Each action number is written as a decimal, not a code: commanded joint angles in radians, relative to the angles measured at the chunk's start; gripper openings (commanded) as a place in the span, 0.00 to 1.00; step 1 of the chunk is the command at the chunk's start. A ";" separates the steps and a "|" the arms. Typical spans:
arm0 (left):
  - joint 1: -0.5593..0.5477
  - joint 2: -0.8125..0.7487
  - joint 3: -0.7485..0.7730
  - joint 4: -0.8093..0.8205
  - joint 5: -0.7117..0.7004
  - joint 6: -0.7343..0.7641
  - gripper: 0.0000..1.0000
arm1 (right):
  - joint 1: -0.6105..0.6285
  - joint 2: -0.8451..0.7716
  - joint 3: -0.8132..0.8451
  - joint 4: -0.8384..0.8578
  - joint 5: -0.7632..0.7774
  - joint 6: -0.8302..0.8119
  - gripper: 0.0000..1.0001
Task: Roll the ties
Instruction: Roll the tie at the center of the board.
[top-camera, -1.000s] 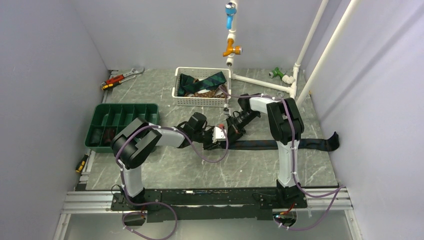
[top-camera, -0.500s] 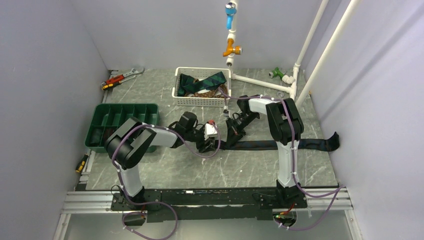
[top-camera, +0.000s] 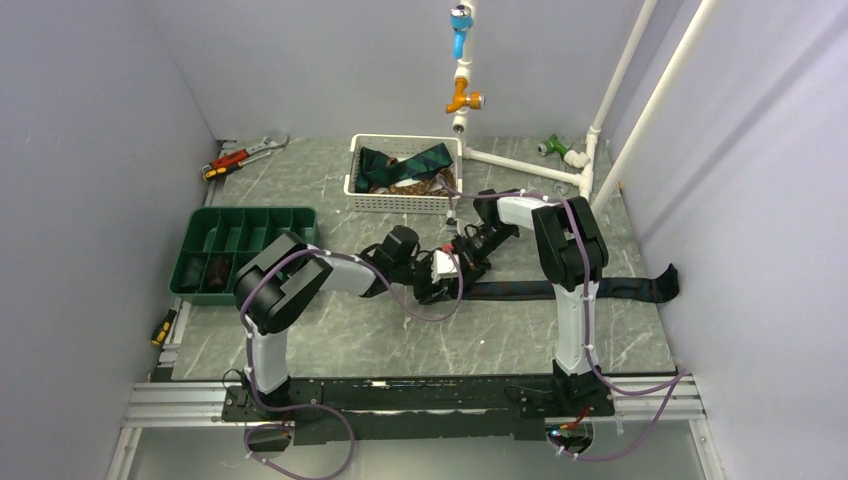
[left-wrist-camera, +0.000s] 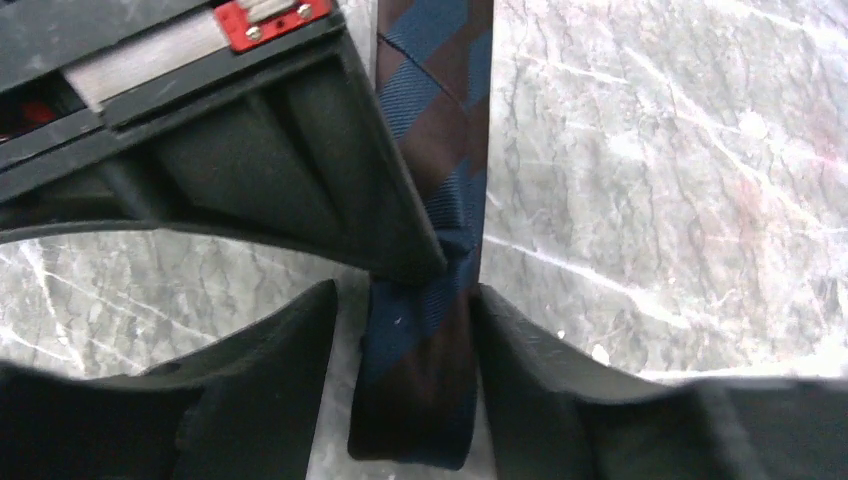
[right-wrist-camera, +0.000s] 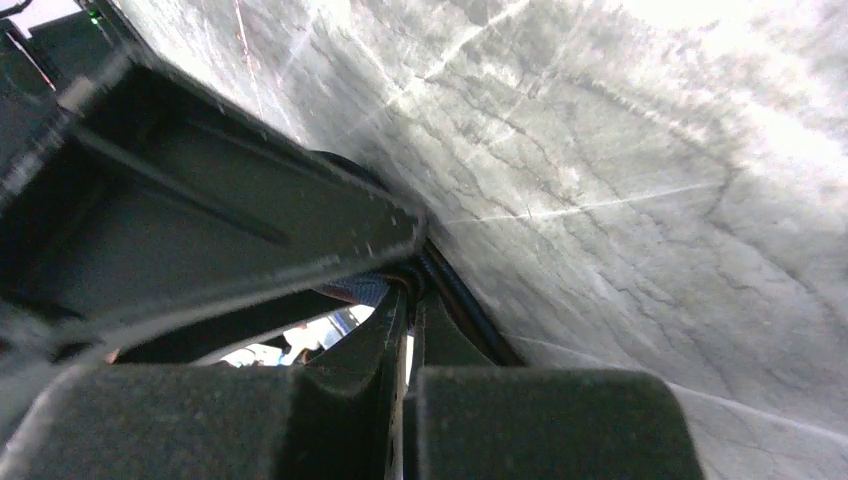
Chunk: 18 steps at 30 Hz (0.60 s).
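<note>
Necktie (top-camera: 515, 290) of navy-and-maroon striped fabric lies flat on the grey marbled surface (top-camera: 400, 340), long axis running left to right. Its left end sits between the spread jaws of the left arm (top-camera: 330, 272). The jaws of the right arm (top-camera: 520, 210), pressed together, bear tip-down on that end; whether they pinch it I cannot tell. Half a second ago the left arm stood further left; a second ago its jaws were narrower.

Tie (left-wrist-camera: 440, 100) navy, seemingly maroon stripes; table (left-wrist-camera: 650, 150) grey marbled; basket (top-camera: 400, 202) white.

One basket (top-camera: 400, 203), one green tray (top-camera: 245, 232), one outstretched tie (top-camera: 515, 290).
</note>
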 joint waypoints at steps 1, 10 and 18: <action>-0.017 0.022 0.005 -0.087 -0.141 0.045 0.50 | 0.006 -0.041 0.026 0.043 0.003 -0.017 0.00; -0.017 -0.021 -0.071 -0.103 -0.199 0.056 0.32 | -0.027 -0.066 0.009 -0.010 -0.093 0.013 0.40; -0.021 -0.019 -0.065 -0.110 -0.201 0.037 0.33 | -0.027 -0.040 -0.009 0.014 -0.093 0.021 0.07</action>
